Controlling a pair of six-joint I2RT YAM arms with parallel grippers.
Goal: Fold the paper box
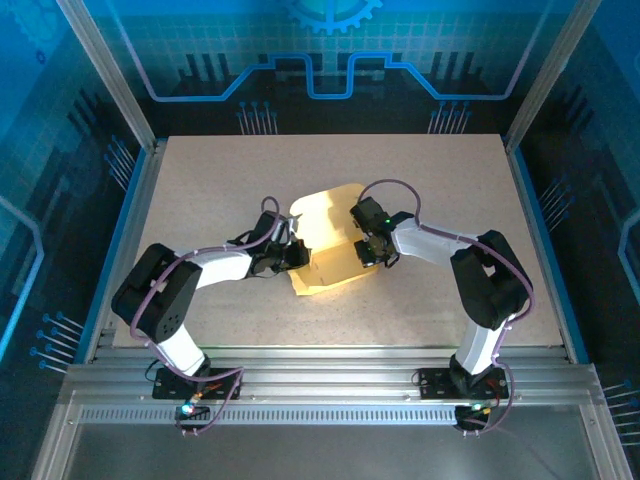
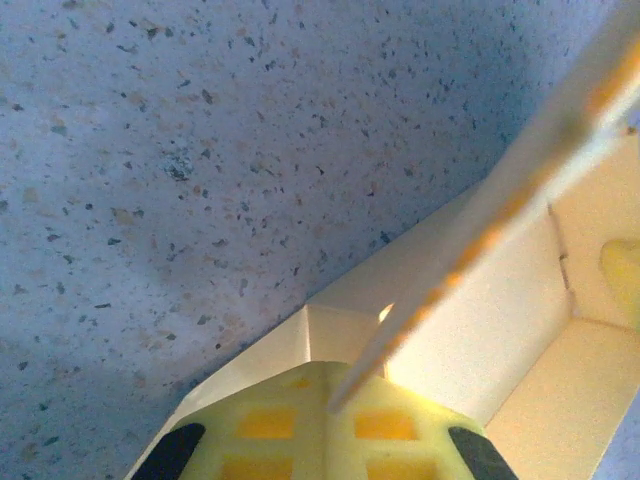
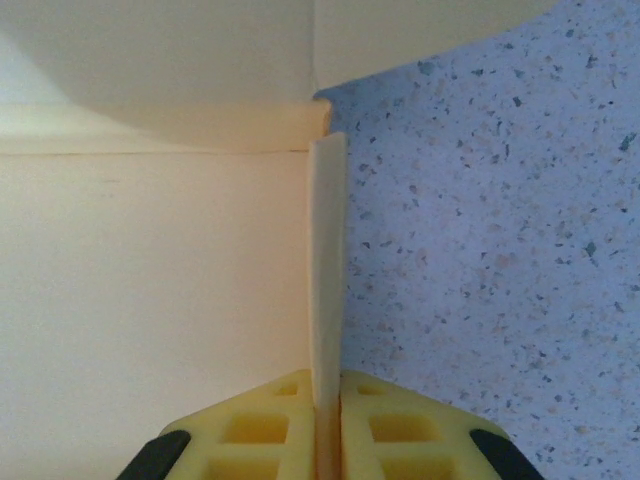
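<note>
The paper box (image 1: 325, 225) is a pale yellow card blank lying partly folded at the middle of the table, between both arms. My left gripper (image 1: 296, 254) is at its left edge and my right gripper (image 1: 372, 250) is at its right edge. In the left wrist view my left gripper (image 2: 335, 388) is shut on a thin raised flap (image 2: 520, 190) that runs diagonally up to the right, with box panels (image 2: 480, 310) behind it. In the right wrist view my right gripper (image 3: 327, 388) is shut on an upright side flap (image 3: 326, 260), and the flat panel (image 3: 150, 300) lies to its left.
The speckled table (image 1: 420, 170) extends on all sides of the box. Aluminium posts and blue walls (image 1: 130, 100) enclose it. Slotted rails (image 1: 330, 385) carry the arm bases along the near edge.
</note>
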